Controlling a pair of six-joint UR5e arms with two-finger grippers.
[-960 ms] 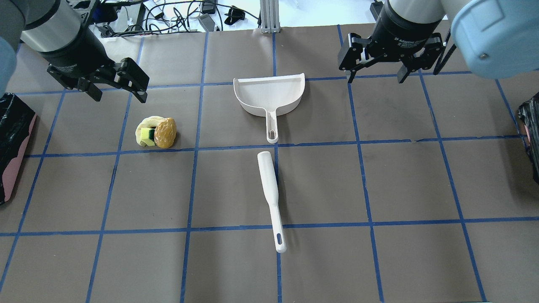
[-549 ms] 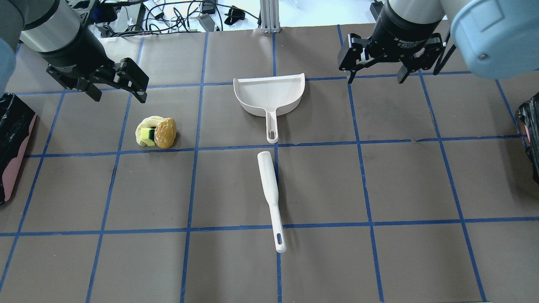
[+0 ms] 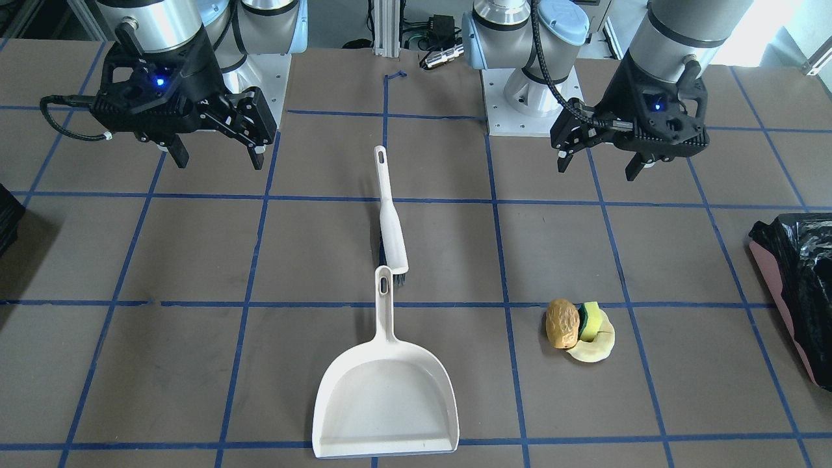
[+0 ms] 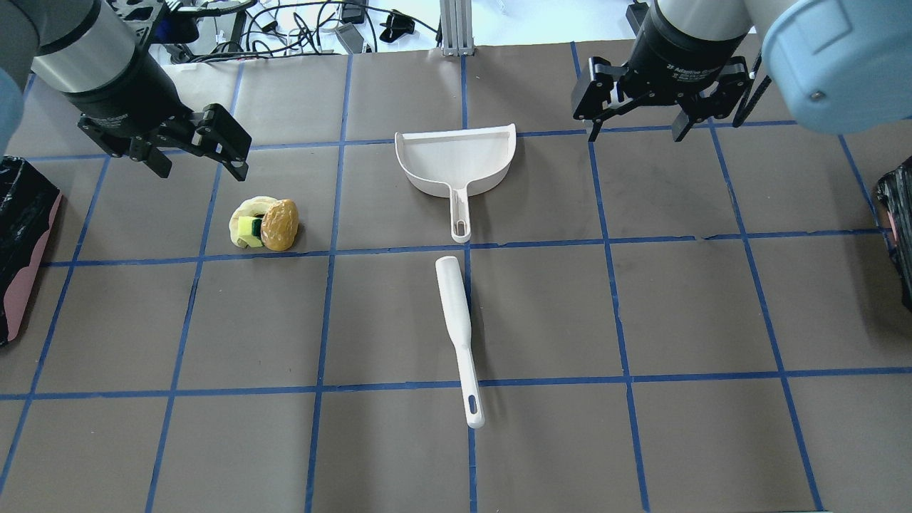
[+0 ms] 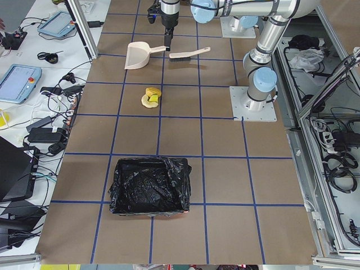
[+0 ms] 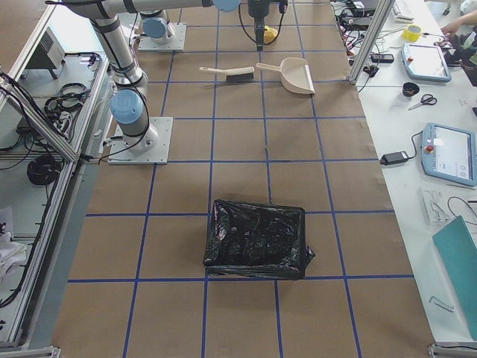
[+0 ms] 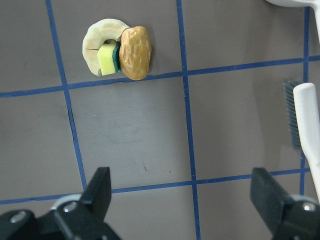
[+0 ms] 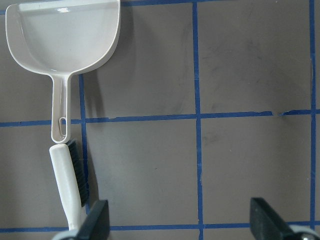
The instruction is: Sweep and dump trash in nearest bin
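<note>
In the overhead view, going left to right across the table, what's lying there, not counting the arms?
pink-walled bin → trash → dustpan → second bag-lined bin. The brush lies in line with the dustpan, so it has no place of its own in the order.

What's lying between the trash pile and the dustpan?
Nothing: between trash and dustpan, the overhead view shows only bare table crossed by a blue tape line.
</note>
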